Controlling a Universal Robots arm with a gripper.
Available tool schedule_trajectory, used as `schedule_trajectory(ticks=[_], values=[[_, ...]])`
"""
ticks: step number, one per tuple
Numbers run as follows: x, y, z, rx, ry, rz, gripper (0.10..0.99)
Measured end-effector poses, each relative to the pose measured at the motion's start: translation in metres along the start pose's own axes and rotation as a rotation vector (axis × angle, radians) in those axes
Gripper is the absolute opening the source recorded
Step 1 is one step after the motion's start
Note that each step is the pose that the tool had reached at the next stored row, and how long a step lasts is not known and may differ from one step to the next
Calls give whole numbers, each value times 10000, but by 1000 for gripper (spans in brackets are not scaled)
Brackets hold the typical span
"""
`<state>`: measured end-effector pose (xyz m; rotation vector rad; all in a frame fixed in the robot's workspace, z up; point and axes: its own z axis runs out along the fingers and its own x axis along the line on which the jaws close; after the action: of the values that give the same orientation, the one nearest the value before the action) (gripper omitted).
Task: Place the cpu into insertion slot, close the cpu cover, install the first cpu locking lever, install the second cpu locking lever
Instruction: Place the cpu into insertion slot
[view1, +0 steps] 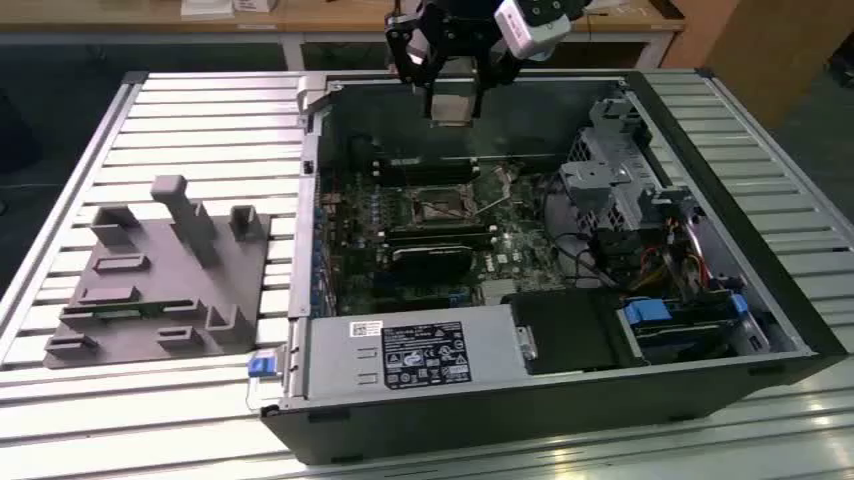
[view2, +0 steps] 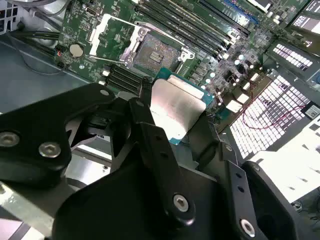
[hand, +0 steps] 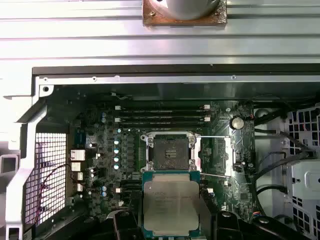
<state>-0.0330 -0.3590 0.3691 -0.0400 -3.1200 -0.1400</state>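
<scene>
Hand (view1: 454, 106) grips the cpu (hand: 171, 202) by its edges, well apart from the uncovered insertion slot (hand: 170, 151).

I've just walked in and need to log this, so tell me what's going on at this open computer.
The arm's gripper grips the cpu by its edges and holds it above the motherboard inside the open computer case. The insertion slot is empty, and the cpu cover is swung open beside it. The cpu is not yet in the slot.
</scene>
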Motion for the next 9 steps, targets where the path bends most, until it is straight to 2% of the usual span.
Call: schedule_trajectory(ticks=[9], values=[[0,0,0,0,0,0,537]])
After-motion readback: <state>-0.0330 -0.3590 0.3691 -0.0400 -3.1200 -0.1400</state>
